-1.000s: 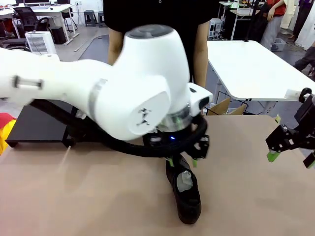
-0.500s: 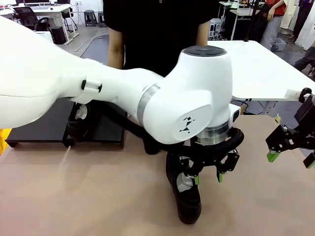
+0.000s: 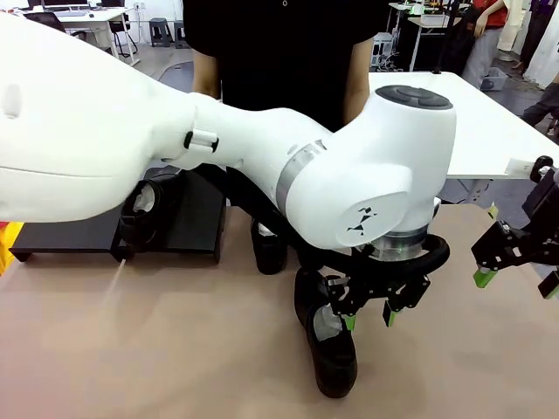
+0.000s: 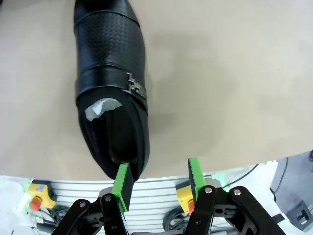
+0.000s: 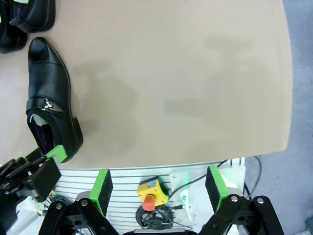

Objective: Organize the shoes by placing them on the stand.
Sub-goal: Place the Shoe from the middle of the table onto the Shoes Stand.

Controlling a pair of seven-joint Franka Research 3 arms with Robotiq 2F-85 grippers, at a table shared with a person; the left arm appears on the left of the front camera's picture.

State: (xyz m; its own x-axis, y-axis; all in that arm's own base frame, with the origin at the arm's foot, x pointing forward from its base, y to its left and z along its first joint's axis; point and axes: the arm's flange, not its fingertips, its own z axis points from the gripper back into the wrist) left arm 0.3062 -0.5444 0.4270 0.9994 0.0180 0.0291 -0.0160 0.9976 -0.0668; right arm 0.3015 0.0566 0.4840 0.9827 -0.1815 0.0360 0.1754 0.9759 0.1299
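Shoe (image 4: 110, 98) nearest the left gripper (image 4: 158, 180) lay flat on the tan surface (image 4: 234, 73). Its heel end was right at one green pad (image 4: 122, 183), whether touching or just short of it I could not tell, and its toe pointed straight away from the gripper. The jaws stood partly apart with nothing between them. The gap sat beside the heel over bare surface, not around the shoe.

The right gripper (image 5: 159, 186) was spread wide and empty, well apart from the shoe, above the surface's near edge.

The shoe was glossy black leather with a smooth toe cap, a pebbled band across the vamp and a strap with a small metal clasp (image 4: 134, 84). Crumpled white paper (image 4: 100, 108) showed in its opening.

A second shoe (image 3: 269, 249) stood beyond the left gripper, toward the person (image 3: 288, 44). A third shoe (image 3: 144, 209) sat on the black stand (image 3: 61, 231), well apart from the gripper, past the arm.
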